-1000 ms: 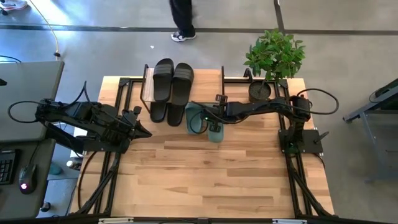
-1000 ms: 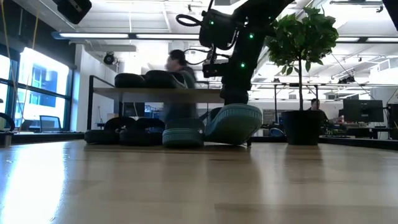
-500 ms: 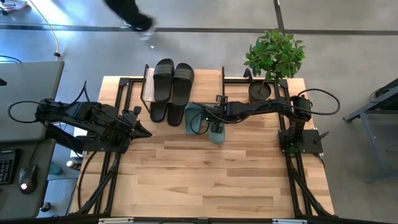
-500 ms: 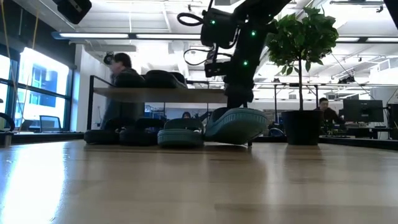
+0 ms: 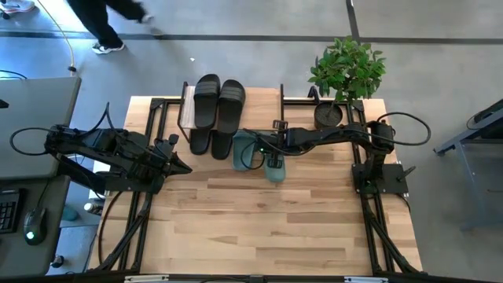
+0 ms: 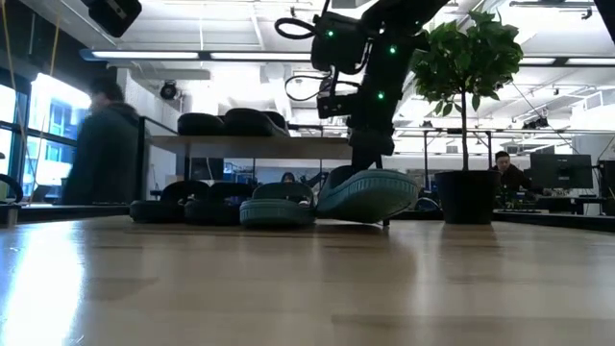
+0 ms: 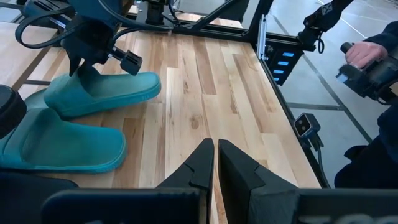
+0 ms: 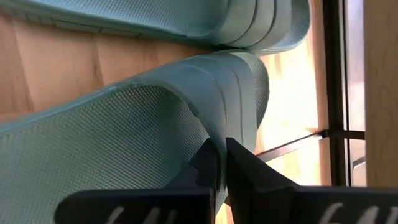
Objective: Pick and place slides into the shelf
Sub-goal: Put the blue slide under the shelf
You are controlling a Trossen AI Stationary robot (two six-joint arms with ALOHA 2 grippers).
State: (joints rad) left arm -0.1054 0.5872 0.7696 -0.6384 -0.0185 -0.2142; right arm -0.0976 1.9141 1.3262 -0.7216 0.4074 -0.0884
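the right gripper [image 5: 273, 154] pinches the strap of a green slide [image 5: 273, 167], its front edge tilted off the table [image 5: 267, 228] at the shelf's [image 5: 267, 98] 6 o'clock. the second green slide [image 5: 244, 149] lies flat, touching it at 9 o'clock. two black slides [image 5: 218, 104] sit on the shelf top, another black pair [image 6: 187, 205] beneath. the left gripper [image 5: 182, 166], fingers pressed together, waits at the table's 9 o'clock.
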